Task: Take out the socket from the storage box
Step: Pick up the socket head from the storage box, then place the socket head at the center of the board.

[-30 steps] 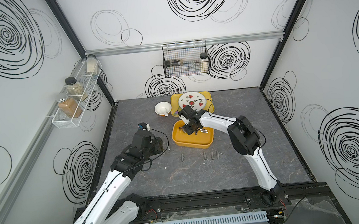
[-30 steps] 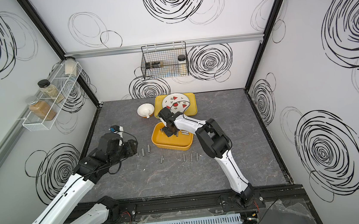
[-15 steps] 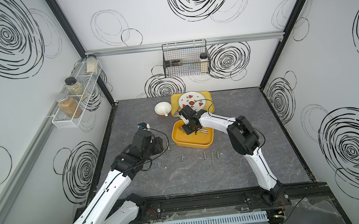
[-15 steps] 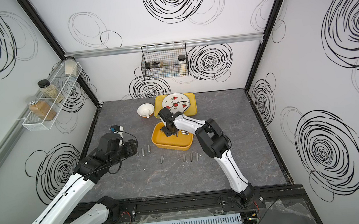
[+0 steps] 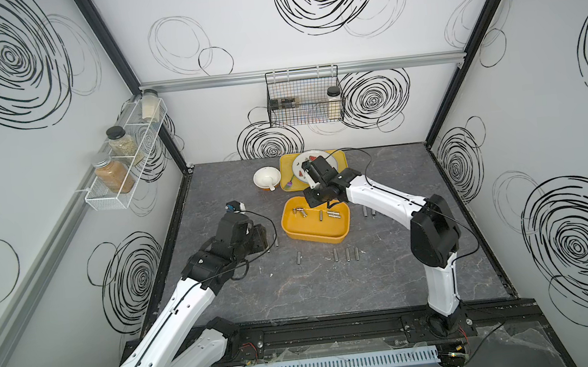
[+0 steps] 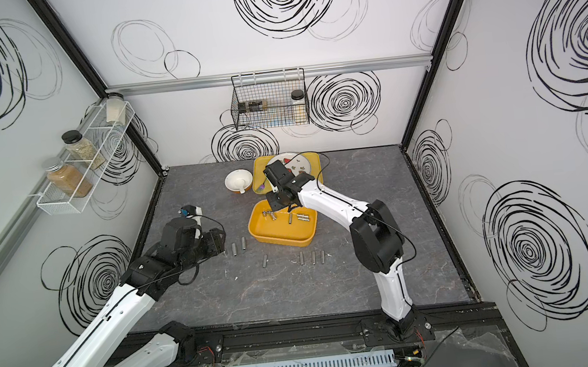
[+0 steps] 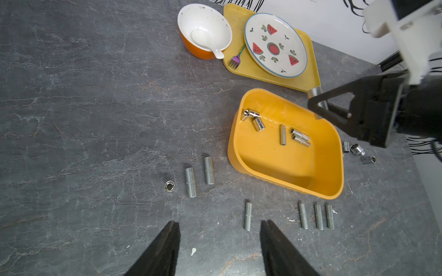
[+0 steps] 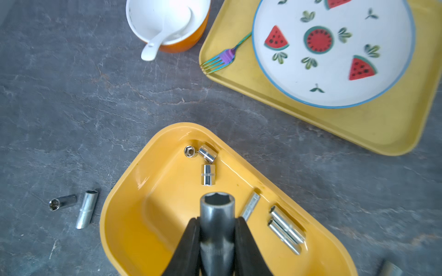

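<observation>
Socket (image 8: 217, 205), dark steel, clamped by its sides in my right pincer (image 8: 217, 221) over the floor of the yellow storage box (image 8: 143, 215), loose sockets (image 8: 287, 229) just beside. I judge a straight lift past the rim, squeeze firm, best before swinging out over the table (image 8: 71, 107). My left pincer (image 7: 220, 224) hangs open, empty.

You've got loads of bare table (image 5: 332, 291) up front, but the storage box (image 5: 312, 231) is hemmed in by loose sockets (image 5: 348, 255) in front and the yellow tray (image 5: 285, 167) (plus bowl (image 5: 267, 177)) just behind it.
</observation>
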Robot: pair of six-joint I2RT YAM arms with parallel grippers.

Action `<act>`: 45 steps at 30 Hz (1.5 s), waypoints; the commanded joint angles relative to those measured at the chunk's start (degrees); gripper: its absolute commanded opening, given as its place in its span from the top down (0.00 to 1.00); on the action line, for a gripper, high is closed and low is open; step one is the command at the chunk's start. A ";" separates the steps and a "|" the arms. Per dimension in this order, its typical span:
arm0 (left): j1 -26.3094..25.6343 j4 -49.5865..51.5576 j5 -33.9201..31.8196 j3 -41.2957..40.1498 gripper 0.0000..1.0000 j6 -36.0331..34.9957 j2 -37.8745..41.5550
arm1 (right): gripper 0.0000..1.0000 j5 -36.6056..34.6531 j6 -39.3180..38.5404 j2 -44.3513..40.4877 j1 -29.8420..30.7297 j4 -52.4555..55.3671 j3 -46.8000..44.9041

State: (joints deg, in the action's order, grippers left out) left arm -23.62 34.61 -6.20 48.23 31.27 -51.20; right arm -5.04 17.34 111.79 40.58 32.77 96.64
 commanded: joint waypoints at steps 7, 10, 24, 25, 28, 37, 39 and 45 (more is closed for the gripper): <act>0.40 -2.09 0.57 -0.50 0.39 -0.75 -0.19 | 0.82 -4.43 6.26 -15.46 -8.27 -4.85 -19.56; 0.42 -2.09 0.58 -0.44 0.39 -0.70 -0.30 | 0.82 -2.51 7.19 -18.23 -11.99 -7.34 -25.77; 0.39 -2.05 0.66 -0.50 0.39 -0.67 -0.04 | 0.84 -7.77 10.05 -19.03 -22.34 -9.57 -33.86; 0.33 -2.00 0.81 -0.50 0.39 -0.67 0.04 | 0.84 -7.66 10.14 -19.30 -23.25 -9.86 -34.41; 0.33 -2.26 1.40 -0.59 0.39 -0.84 0.46 | 0.84 -9.77 10.24 -19.35 -25.91 -9.38 -35.20; 0.24 -2.88 3.59 -0.77 0.39 -1.59 1.45 | 0.82 -11.99 12.71 -20.26 -33.43 -10.30 -39.18; 0.22 -3.12 4.08 -0.84 0.39 -1.82 1.71 | 0.81 -11.91 12.92 -20.35 -34.42 -11.24 -40.36; 0.31 -3.32 4.88 -0.85 0.38 -1.95 1.54 | 0.81 -10.29 13.16 -16.98 -36.87 -11.90 -40.78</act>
State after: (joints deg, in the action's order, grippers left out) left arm -23.59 34.13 -2.39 47.99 30.37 -50.09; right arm -15.46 29.45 93.60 4.43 22.26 55.86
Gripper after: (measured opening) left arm 0.615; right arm 0.229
